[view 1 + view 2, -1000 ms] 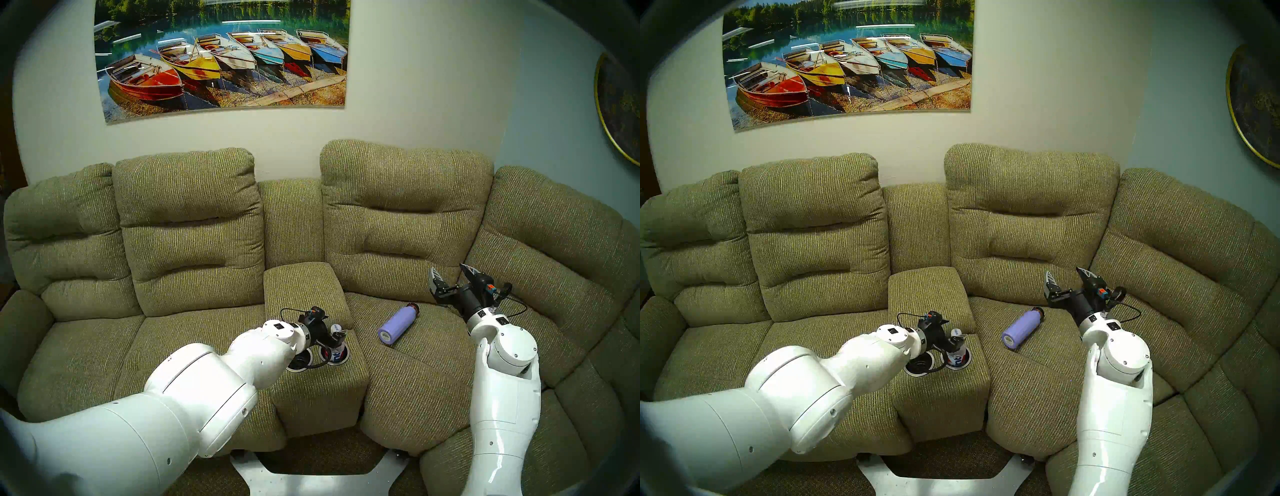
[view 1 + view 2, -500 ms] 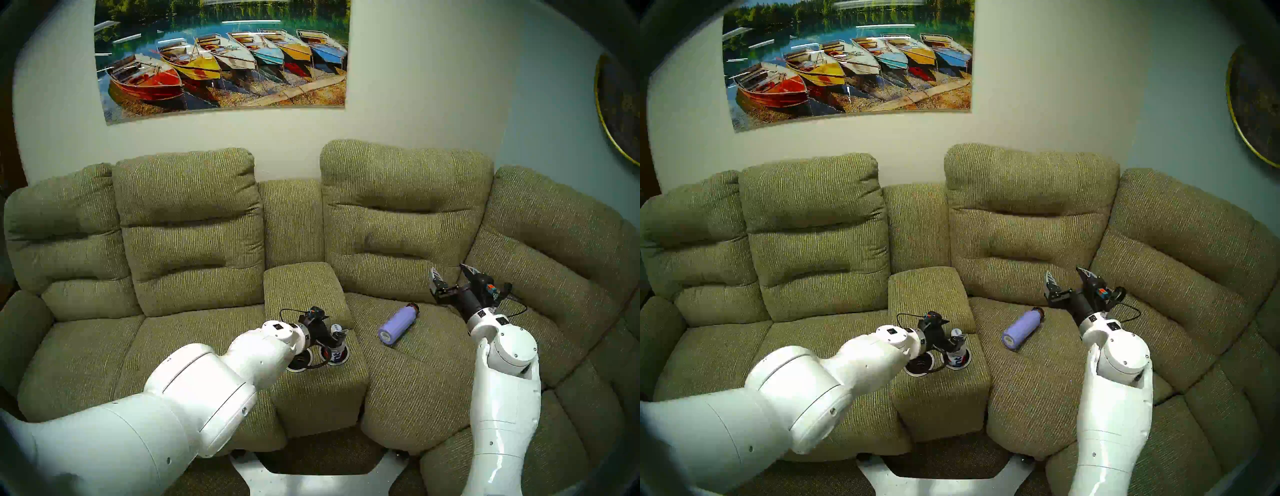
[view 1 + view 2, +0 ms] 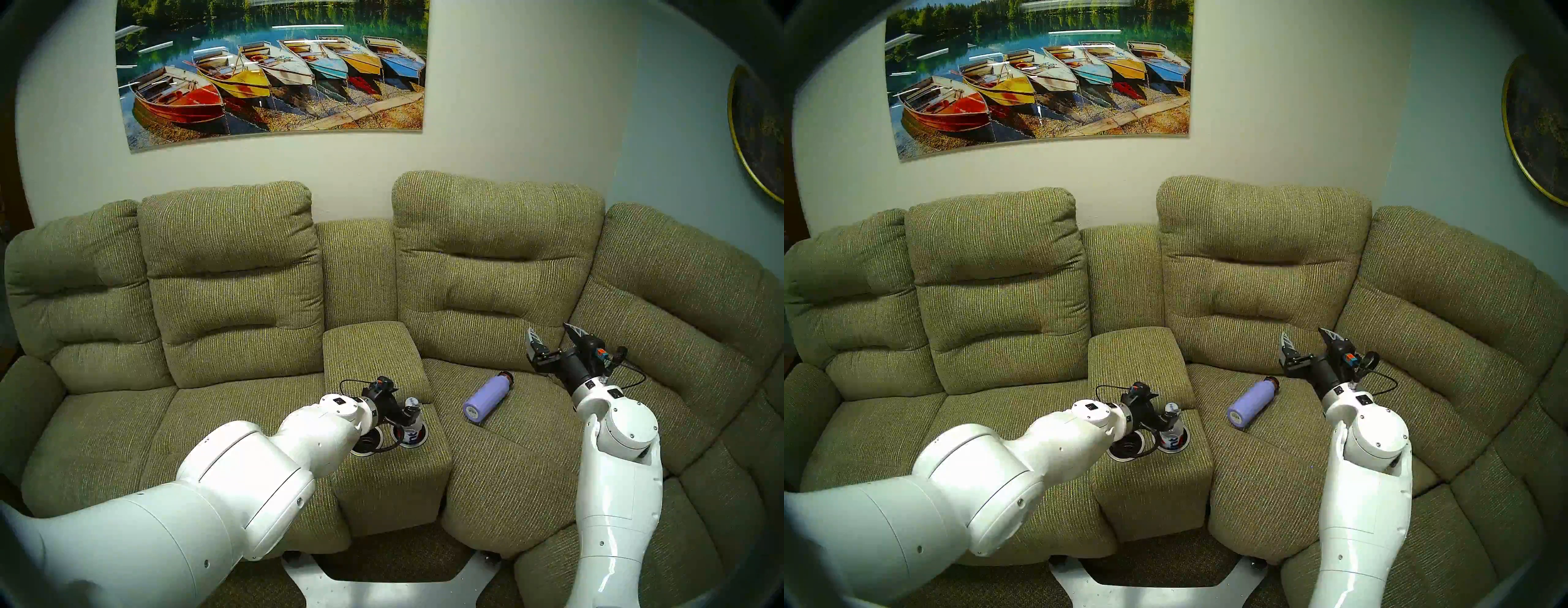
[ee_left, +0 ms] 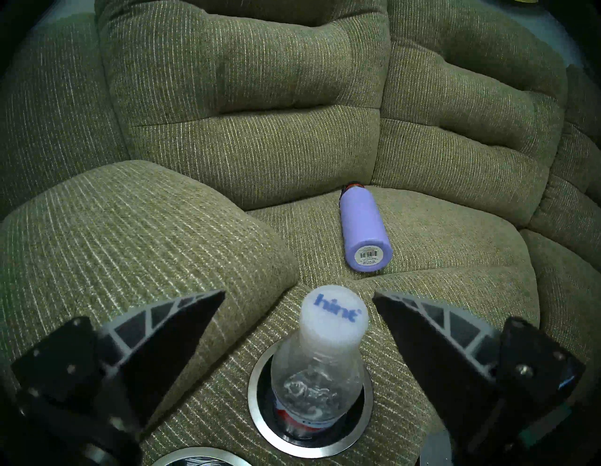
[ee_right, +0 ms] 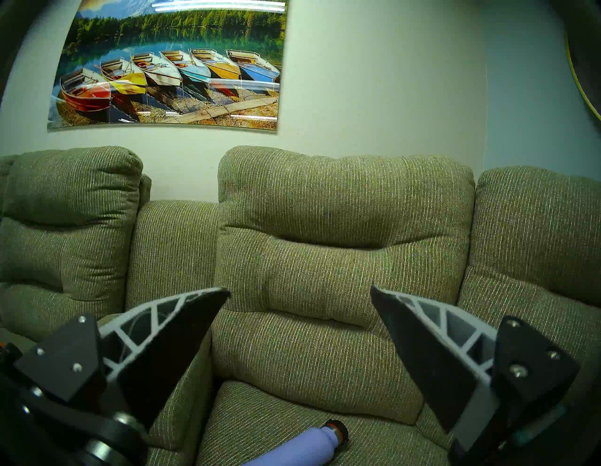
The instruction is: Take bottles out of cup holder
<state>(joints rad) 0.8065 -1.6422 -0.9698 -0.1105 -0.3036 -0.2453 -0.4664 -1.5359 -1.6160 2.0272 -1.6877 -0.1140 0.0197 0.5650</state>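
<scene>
The left gripper [image 4: 299, 294] hangs over the sofa's middle console [image 3: 373, 352] with its two fingers [image 4: 169, 328] spread wide apart, holding nothing; the clear bottle [image 4: 320, 374] stands upright between and just below them, its white cap [image 4: 333, 314] in the gap and touching neither finger; the bottle's foot, with a red, white and blue label, sits in the right-hand well of the cup holder [image 4: 260, 419], a black hole with a silver rim; the other well [image 3: 365, 446] lies just to the gripper's left and under its wrist, and only an edge of its rim shows in the wrist view, so what it holds cannot be told from there; in the head view it looks dark inside, half hidden by the arm and a black cable; beyond the gripper and to its right, well apart from the bottle, a lavender flask [image 4: 362, 234] lies on its side on the seat cushion, base toward the gripper; the right gripper [image 3: 551, 335] hovers in the air above that seat, fingers [image 5: 175, 335] also wide apart and holding nothing, facing the sofa's back cushion [image 5: 341, 227]; the flask's capped end [image 5: 336, 429] lies below it.
</scene>
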